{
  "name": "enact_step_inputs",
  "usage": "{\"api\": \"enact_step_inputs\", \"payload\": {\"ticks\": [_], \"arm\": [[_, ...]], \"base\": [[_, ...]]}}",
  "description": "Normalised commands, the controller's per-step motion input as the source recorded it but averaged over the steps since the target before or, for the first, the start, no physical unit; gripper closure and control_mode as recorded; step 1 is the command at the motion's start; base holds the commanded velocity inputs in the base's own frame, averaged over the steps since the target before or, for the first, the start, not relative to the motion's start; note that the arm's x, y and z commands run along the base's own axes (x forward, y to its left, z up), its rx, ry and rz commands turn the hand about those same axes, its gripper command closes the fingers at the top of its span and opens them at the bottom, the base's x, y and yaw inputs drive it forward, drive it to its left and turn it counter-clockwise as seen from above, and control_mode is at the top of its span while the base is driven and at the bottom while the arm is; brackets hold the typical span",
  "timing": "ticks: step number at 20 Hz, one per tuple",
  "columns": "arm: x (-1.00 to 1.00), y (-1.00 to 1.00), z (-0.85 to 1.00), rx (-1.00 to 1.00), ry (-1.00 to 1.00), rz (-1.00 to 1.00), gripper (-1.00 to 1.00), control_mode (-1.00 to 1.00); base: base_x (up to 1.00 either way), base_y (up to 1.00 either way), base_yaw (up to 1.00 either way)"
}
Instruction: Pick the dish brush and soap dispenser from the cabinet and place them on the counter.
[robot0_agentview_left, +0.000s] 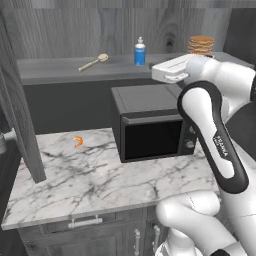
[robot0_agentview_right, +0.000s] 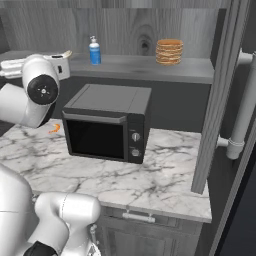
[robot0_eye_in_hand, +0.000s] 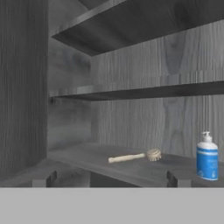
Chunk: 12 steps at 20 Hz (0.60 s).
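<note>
The soap dispenser (robot0_agentview_right: 94, 51) stands on the cabinet (robot0_agentview_right: 200, 70) shelf; at its three o'clock sit stacked tan discs (robot0_agentview_right: 169, 52), above the microwave (robot0_agentview_right: 106, 122).

A rendered kitchen — a white marble counter (robot0_agentview_left: 100, 175) on dark drawers carries a black microwave (robot0_agentview_left: 150, 125), beneath an open wood-grain cabinet (robot0_agentview_right: 150, 30) — dish brush (robot0_agentview_left: 93, 62) and soap dispenser (robot0_agentview_left: 140, 52) shelved inside.

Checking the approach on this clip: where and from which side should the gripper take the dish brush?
Likely mid-handle. The dish brush lies flat on the cabinet shelf, stick crosswise to the open front, round head toward the soap dispenser. Come in from the front with the open gripper, fingers straddling the thin stick.
</note>
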Motion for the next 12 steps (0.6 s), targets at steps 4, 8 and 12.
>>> {"api": "enact_step_inputs", "payload": {"ticks": [4,8,12], "arm": [[0.22,-0.13,-0.01,0.00,-0.04,-0.05,-1.00,-1.00],[0.24,-0.09,0.00,0.00,-0.05,-0.03,-1.00,-1.00],[0.30,-0.09,0.00,0.00,-0.02,-0.03,-1.00,-1.00]], "base": [[0.00,0.00,0.00],[0.00,0.00,0.00],[0.00,0.00,0.00]]}}
